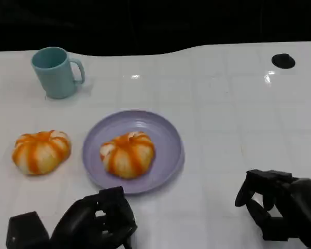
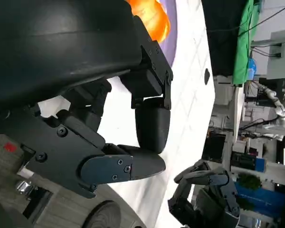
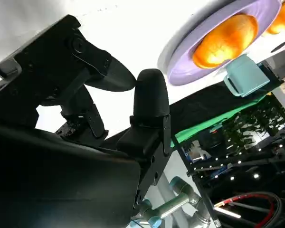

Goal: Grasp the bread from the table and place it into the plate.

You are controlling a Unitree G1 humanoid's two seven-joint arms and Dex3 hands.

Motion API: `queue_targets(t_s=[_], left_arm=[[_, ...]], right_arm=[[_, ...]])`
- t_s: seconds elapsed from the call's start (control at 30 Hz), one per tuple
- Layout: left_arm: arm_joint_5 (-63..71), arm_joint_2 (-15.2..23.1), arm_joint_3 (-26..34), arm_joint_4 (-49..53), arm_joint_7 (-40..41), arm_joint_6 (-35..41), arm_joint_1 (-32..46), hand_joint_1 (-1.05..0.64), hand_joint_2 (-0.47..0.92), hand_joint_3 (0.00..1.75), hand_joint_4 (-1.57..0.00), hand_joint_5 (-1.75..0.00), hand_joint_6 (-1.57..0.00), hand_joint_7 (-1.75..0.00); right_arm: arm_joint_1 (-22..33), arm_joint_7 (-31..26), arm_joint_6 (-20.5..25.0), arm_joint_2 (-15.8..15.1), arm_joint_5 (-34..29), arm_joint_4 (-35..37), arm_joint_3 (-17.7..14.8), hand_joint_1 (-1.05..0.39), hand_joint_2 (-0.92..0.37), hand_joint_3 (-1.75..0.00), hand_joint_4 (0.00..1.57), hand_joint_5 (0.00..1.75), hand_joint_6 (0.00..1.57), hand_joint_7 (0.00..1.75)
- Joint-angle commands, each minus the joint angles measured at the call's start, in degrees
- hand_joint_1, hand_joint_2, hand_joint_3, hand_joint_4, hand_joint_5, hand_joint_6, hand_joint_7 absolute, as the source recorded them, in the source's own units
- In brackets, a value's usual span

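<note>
Head view. Your left hand (image 1: 96,220) sits low at the near table edge, fingers curled in and nothing between them: clenched, empty. Just beyond its fingertips lies the purple plate (image 1: 168,155), with one orange-striped bread roll (image 1: 127,153) already resting inside it, a little toward the hand's side of centre. A second orange-striped roll (image 1: 41,151) lies on the bare white table (image 1: 238,119), ahead of the left hand and off to its outer side, apart from the plate rim. You likely want that one next; the left hand is the nearer hand for it. Your right hand (image 1: 282,207) hovers over the table well to the plate's right, fingers bent inward around nothing. A teal mug (image 1: 56,71) stands far beyond the left hand, clear of any reach path to the loose roll. A small black disc (image 1: 283,60) sits far ahead of the right hand.

Left wrist view. The left hand's fingers (image 2: 149,128) fold back toward the palm with white table showing past them, so no grasp. The plated roll (image 2: 152,16) peeks out beyond the shell. The right hand (image 2: 204,192) appears across the table, also empty.

Right wrist view. The right hand's fingers (image 3: 149,99) are curled, holding nothing. Ahead of them sit the plate (image 3: 180,71) and its roll (image 3: 225,40), the mug (image 3: 244,76) past that.
</note>
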Motion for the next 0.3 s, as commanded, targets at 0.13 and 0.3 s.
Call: queue_targets(t_s=[0.13,0.3], left_arm=[[-0.56,0.98,0.56,-0.24,-0.26,0.01,0.11,-0.51,0.62,0.69,-0.80,-1.75,-0.79,-1.37],[-0.63,0.94,0.58,0.16,-0.70,-0.82,0.04,-0.53,0.63,0.70,-0.80,-1.75,-0.78,-1.38]], right_arm=[[-0.56,-1.13,-1.21,-0.52,0.42,0.82,0.23,-0.22,-0.37,-1.26,0.90,1.75,0.76,1.57],[-0.47,-1.32,-1.65,-0.74,0.35,0.92,0.51,-0.21,-0.34,-1.31,0.90,1.75,0.78,1.53]])
